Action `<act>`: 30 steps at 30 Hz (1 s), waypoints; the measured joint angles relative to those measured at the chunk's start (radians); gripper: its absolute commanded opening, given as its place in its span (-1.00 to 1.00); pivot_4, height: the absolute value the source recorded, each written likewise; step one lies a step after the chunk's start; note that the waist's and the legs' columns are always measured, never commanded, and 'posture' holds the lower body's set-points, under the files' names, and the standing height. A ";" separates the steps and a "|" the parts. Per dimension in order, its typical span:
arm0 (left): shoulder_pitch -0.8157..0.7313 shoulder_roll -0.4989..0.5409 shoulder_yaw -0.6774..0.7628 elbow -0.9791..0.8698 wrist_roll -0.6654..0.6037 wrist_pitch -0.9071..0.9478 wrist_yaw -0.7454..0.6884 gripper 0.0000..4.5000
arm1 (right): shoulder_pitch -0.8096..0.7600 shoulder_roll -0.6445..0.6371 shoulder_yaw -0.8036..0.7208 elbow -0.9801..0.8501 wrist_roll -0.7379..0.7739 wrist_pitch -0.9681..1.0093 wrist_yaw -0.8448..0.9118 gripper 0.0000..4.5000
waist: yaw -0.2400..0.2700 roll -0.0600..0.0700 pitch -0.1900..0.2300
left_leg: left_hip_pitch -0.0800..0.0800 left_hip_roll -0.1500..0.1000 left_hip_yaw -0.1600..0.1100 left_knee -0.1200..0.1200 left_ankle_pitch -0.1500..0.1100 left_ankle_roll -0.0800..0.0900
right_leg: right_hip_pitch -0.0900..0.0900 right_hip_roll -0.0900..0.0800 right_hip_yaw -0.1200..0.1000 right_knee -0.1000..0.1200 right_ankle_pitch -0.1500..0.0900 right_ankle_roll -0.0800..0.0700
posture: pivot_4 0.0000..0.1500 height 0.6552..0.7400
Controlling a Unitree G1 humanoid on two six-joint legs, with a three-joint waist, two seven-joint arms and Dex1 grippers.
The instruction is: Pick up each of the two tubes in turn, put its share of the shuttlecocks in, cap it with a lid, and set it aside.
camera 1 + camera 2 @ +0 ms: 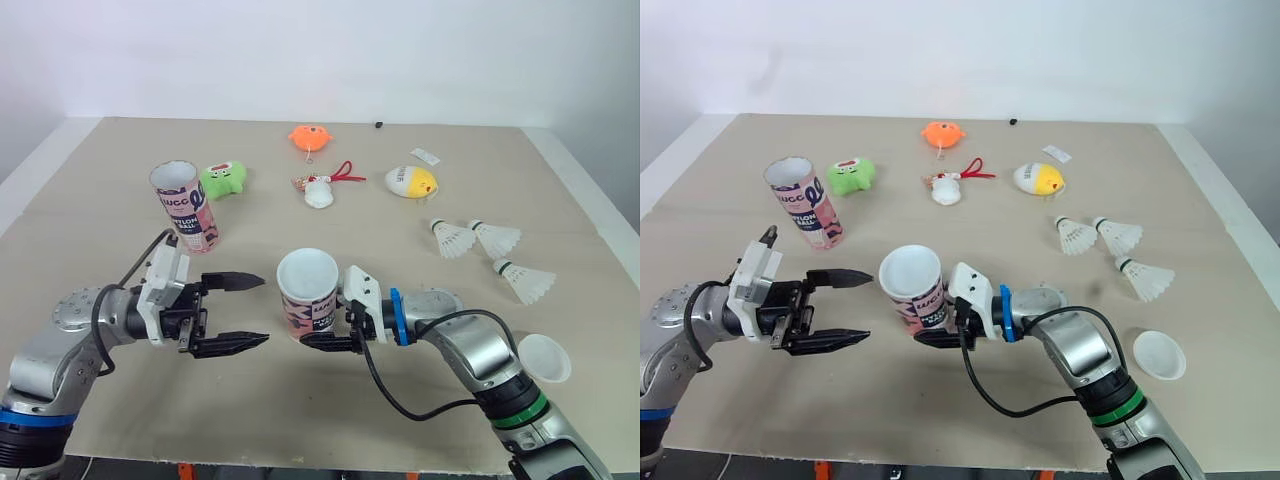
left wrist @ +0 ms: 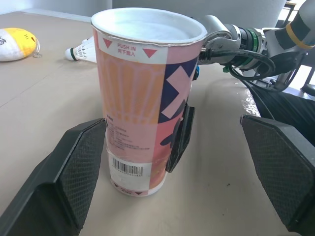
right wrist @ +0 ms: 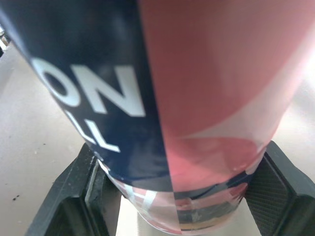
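Cardboard in pink and navy, the near tube (image 1: 308, 300) stands mouth-up on the worktop (image 1: 100, 180) towards its front edge. The right hand (image 1: 318, 336) has it clamped low down, one finger on each side of the base. The left hand (image 1: 262, 310) is spread wide with nothing in it. Its fingertips are just beside the tube on the robot's left and, as far as I can tell, not touching it. The second tube (image 1: 186, 208) stands well apart at the far left, next to a green plush toy (image 1: 224, 180). Three shuttlecocks (image 1: 495, 237) lie together on the right side, and a white lid (image 1: 543, 358) sits by the right forearm, close to the front edge.

The grip is the weak point. Held only at its foot, a tall capped tube is likely to lean or twist once it is lifted. If the left hand closes in for a handover, it could strike the right hand's finger or push the tube over. A swing of the right forearm could also knock the lid off the edge.

The rim band reads "PUSH IN" between red triangles, with small characters beneath that I cannot make out. A barcode sits near the base. Up close, white letters on the navy panel read "ON" above "LL". The far tube shows what looks like "UCC".
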 measured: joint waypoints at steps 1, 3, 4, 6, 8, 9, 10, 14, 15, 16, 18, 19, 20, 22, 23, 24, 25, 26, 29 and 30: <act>-0.005 -0.004 -0.008 0.000 0.000 0.000 0.000 1.00 | 0.000 -0.002 -0.003 -0.001 0.003 0.005 0.005 0.32 | 0.000 0.000 0.000 | 0.000 0.000 0.000 0.000 0.001 -0.001 | 0.000 0.000 0.000 0.000 0.000 0.000 | 1.00 1.00; -0.021 -0.022 -0.029 0.002 0.001 -0.001 -0.001 1.00 | 0.002 -0.021 -0.016 -0.012 0.021 0.033 0.010 0.32 | 0.000 0.000 0.000 | 0.000 0.000 0.000 0.000 0.002 -0.003 | 0.000 0.000 0.000 0.000 0.001 0.001 | 1.00 1.00; -0.029 -0.033 -0.038 0.006 0.002 -0.003 -0.002 1.00 | 0.002 -0.035 -0.029 -0.023 0.032 0.048 0.012 0.32 | 0.001 0.000 0.000 | 0.000 0.000 0.000 0.000 0.002 -0.003 | 0.000 0.000 0.000 0.000 0.001 0.001 | 1.00 1.00; -0.053 -0.048 -0.063 0.026 0.004 -0.003 -0.003 1.00 | 0.004 -0.064 -0.078 -0.051 0.074 0.088 0.018 0.32 | 0.001 0.000 0.000 | 0.000 0.000 0.000 0.000 0.002 -0.004 | 0.000 0.000 0.000 0.000 0.002 0.001 | 1.00 1.00; -0.101 -0.108 -0.074 0.061 -0.001 0.002 0.005 1.00 | 0.004 -0.096 -0.158 -0.078 0.144 0.134 0.032 0.32 | 0.004 0.000 0.000 | 0.000 -0.001 0.000 0.001 0.003 -0.005 | 0.001 -0.001 0.000 0.000 0.002 0.001 | 1.00 1.00; -0.138 -0.138 -0.089 0.083 -0.005 0.010 0.009 1.00 | -0.004 -0.105 -0.217 -0.085 0.186 0.157 0.026 0.32 | 0.005 -0.001 0.001 | 0.000 -0.001 -0.001 0.001 0.004 -0.005 | 0.001 0.000 0.000 0.000 0.003 0.002 | 1.00 1.00; -0.168 -0.163 -0.106 0.101 -0.005 0.013 0.010 1.00 | -0.019 -0.108 -0.278 -0.085 0.220 0.178 0.008 0.32 | 0.004 -0.001 0.001 | 0.000 -0.001 -0.001 0.002 0.004 -0.005 | 0.002 0.000 0.000 0.000 0.004 0.002 | 1.00 1.00; -0.285 -0.246 -0.194 0.186 0.033 0.010 0.006 1.00 | -0.095 -0.183 -0.562 -0.033 0.292 0.215 -0.112 0.32 | 0.004 -0.002 0.001 | 0.000 -0.002 0.000 0.002 0.005 -0.004 | 0.002 0.000 0.001 -0.001 0.006 0.002 | 1.00 1.00; -0.308 -0.263 -0.208 0.216 0.053 0.005 0.007 1.00 | -0.095 -0.205 -0.620 -0.005 0.289 0.213 -0.149 0.32 | 0.004 -0.003 0.001 | 0.000 -0.002 0.000 0.002 0.005 -0.004 | 0.002 0.000 0.001 -0.001 0.006 0.002 | 1.00 1.00; -0.336 -0.286 -0.224 0.253 0.074 -0.008 0.010 1.00 | -0.091 -0.227 -0.668 0.038 0.273 0.206 -0.193 0.32 | 0.005 -0.002 0.001 | -0.001 -0.002 0.000 0.002 0.005 -0.004 | 0.002 0.000 0.001 -0.001 0.006 0.001 | 1.00 1.00; -0.375 -0.328 -0.243 0.302 0.099 -0.024 0.017 1.00 | -0.078 -0.259 -0.739 0.116 0.229 0.191 -0.274 0.32 | 0.004 -0.002 0.001 | -0.001 -0.002 0.001 0.001 0.005 -0.004 | 0.001 0.000 0.003 -0.001 0.007 -0.001 | 1.00 1.00; -0.396 -0.354 -0.249 0.329 0.110 -0.035 0.020 1.00 | -0.068 -0.275 -0.774 0.165 0.198 0.175 -0.321 0.32 | 0.003 -0.002 0.001 | -0.001 -0.002 0.001 0.001 0.005 -0.003 | 0.001 0.000 0.004 -0.001 0.008 -0.002 | 1.00 1.00; -0.413 -0.371 -0.253 0.351 0.122 -0.048 0.021 1.00 | -0.064 -0.281 -0.797 0.198 0.176 0.164 -0.360 0.32 | 0.003 -0.002 0.001 | -0.001 -0.003 0.002 0.001 0.004 -0.003 | 0.001 0.000 0.004 -0.001 0.008 -0.002 | 1.00 1.00; -0.445 -0.407 -0.262 0.398 0.147 -0.082 0.023 1.00 | -0.063 -0.282 -0.847 0.269 0.136 0.144 -0.448 0.32 | 0.001 -0.002 0.001 | -0.001 -0.003 0.003 0.001 0.004 -0.002 | 0.000 0.000 0.007 -0.001 0.008 -0.002 | 1.00 1.00; -0.457 -0.423 -0.263 0.418 0.161 -0.101 0.026 1.00 | -0.062 -0.282 -0.861 0.292 0.122 0.134 -0.483 0.32 | -0.001 -0.002 0.000 | 0.000 -0.003 0.005 0.000 0.004 -0.002 | 0.000 0.000 0.008 -0.001 0.008 -0.002 | 1.00 1.00; -0.473 -0.444 -0.264 0.439 0.177 -0.126 0.030 1.00 | -0.058 -0.282 -0.877 0.324 0.101 0.120 -0.529 0.32 | -0.002 -0.001 0.000 | 0.000 -0.003 0.005 0.000 0.004 -0.002 | -0.001 0.000 0.009 0.000 0.008 -0.002 | 1.00 1.00; -0.486 -0.460 -0.263 0.458 0.186 -0.146 0.033 1.00 | -0.054 -0.282 -0.887 0.352 0.084 0.103 -0.561 0.32 | -0.003 -0.001 0.000 | 0.000 -0.003 0.006 0.000 0.004 -0.002 | -0.001 0.001 0.010 0.000 0.008 -0.002 | 1.00 1.00; -0.499 -0.473 -0.263 0.472 0.192 -0.160 0.040 1.00 | -0.053 -0.281 -0.890 0.377 0.072 0.091 -0.583 0.32 | -0.003 -0.001 0.000 | 0.000 -0.003 0.006 0.000 0.004 -0.002 | -0.001 0.001 0.010 0.000 0.008 -0.002 | 1.00 1.00; -0.566 -0.539 -0.258 0.535 0.209 -0.206 0.068 1.00 | -0.045 -0.280 -0.894 0.513 0.035 0.032 -0.642 0.32 | -0.001 -0.001 0.000 | 0.000 -0.003 0.008 0.000 0.004 -0.001 | -0.001 0.001 0.013 -0.001 0.009 0.001 | 1.00 1.00; -0.579 -0.550 -0.258 0.541 0.210 -0.210 0.071 1.00 | -0.040 -0.280 -0.894 0.538 0.029 0.020 -0.647 0.32 | -0.001 -0.001 0.000 | 0.000 -0.004 0.009 0.000 0.004 -0.001 | -0.001 0.001 0.015 -0.001 0.009 0.001 | 1.00 1.00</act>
